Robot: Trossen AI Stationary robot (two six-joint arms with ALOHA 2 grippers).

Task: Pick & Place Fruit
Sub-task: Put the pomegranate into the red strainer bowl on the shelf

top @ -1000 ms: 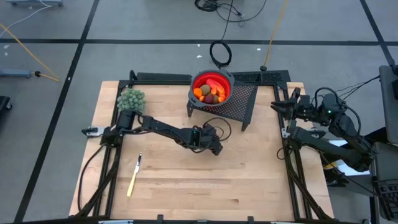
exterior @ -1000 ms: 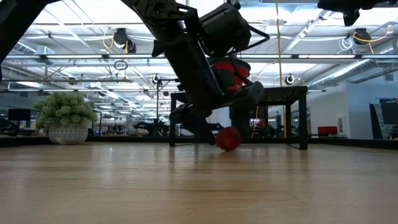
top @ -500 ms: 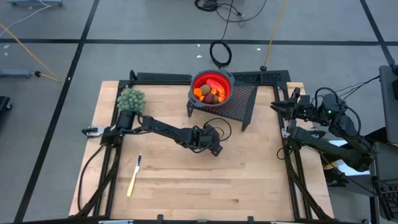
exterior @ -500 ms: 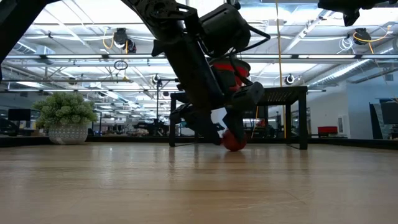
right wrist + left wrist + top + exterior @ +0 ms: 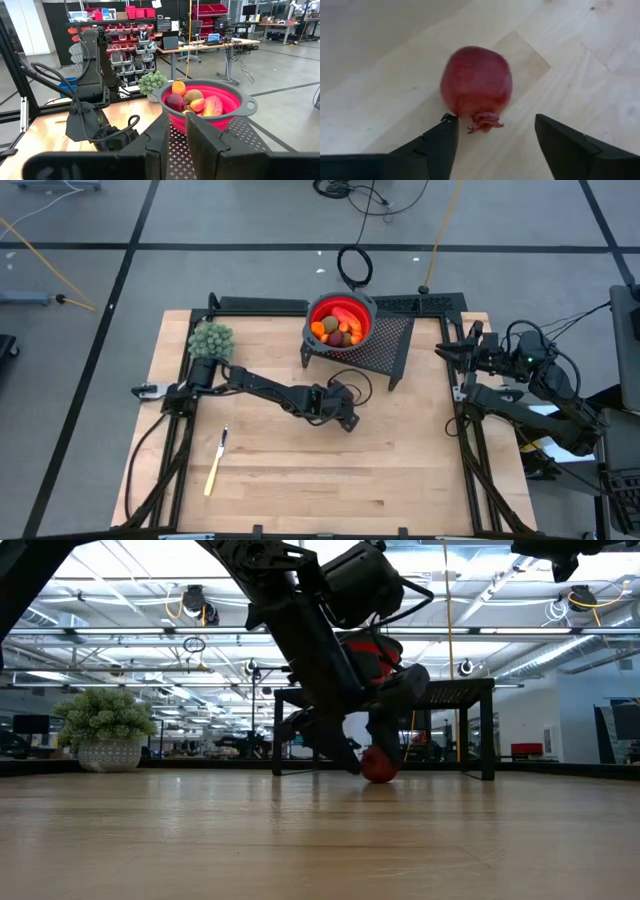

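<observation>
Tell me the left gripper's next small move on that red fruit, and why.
Probably ease forward, then close: the left gripper is open, and the red fruit lies on the wooden table just beyond its fingertips, not yet between them.

From above, we find the red fruit point(image 5: 476, 81) hidden under the left gripper point(image 5: 343, 418). In the bowl point(image 5: 312, 310), we cannot separate the smallest pieces; the rack point(image 5: 392, 340) hides its base.

Dark red fruit point(image 5: 476, 80), red bowl point(image 5: 341, 311), black mesh rack point(image 5: 385, 345), pale wood table point(image 5: 300, 470)
</observation>
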